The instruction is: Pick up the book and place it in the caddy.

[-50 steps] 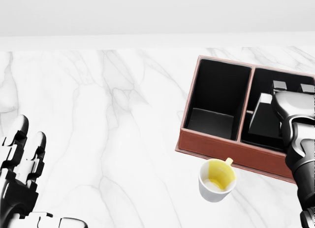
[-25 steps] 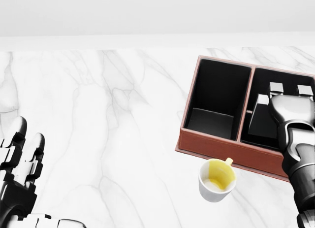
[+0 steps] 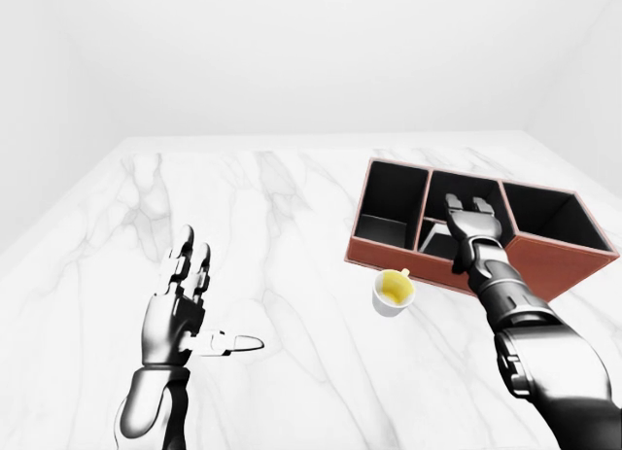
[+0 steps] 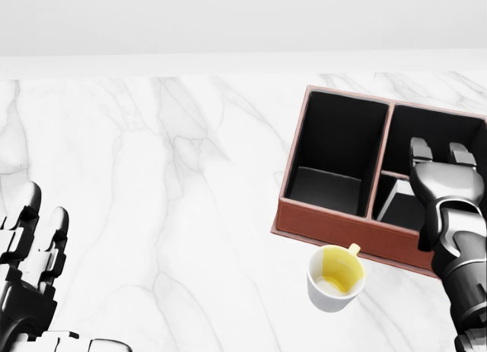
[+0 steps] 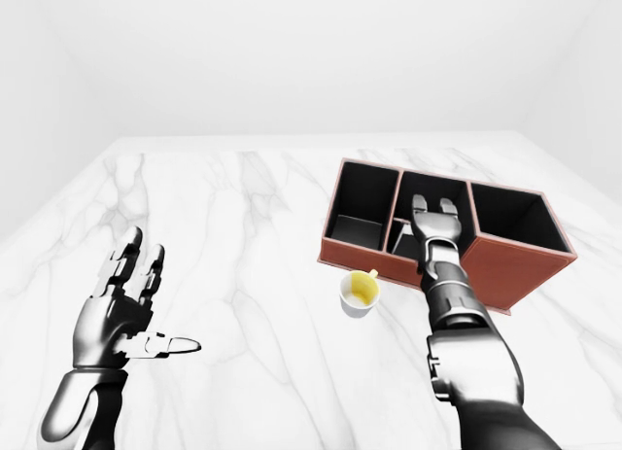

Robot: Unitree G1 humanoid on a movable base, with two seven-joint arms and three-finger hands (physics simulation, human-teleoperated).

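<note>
Right hand [image 4: 441,186], fingers spread and empty, hovers at three o'clock over the reddish-brown black-lined caddy [image 4: 335,223]; the dark stiff book [image 4: 397,204], leaning inside, looks light, best gripped along edges.

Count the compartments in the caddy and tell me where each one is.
4. In the left-eye view of the caddy: left compartment, back middle and front middle compartments under the right hand, right compartment.

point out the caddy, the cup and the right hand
caddy [image 4: 329,225], head view, its brown near wall
cup [image 4: 335,279], head view, its yellow inside
right hand [image 4: 441,173], head view, between its fingertips over the middle compartments
</note>
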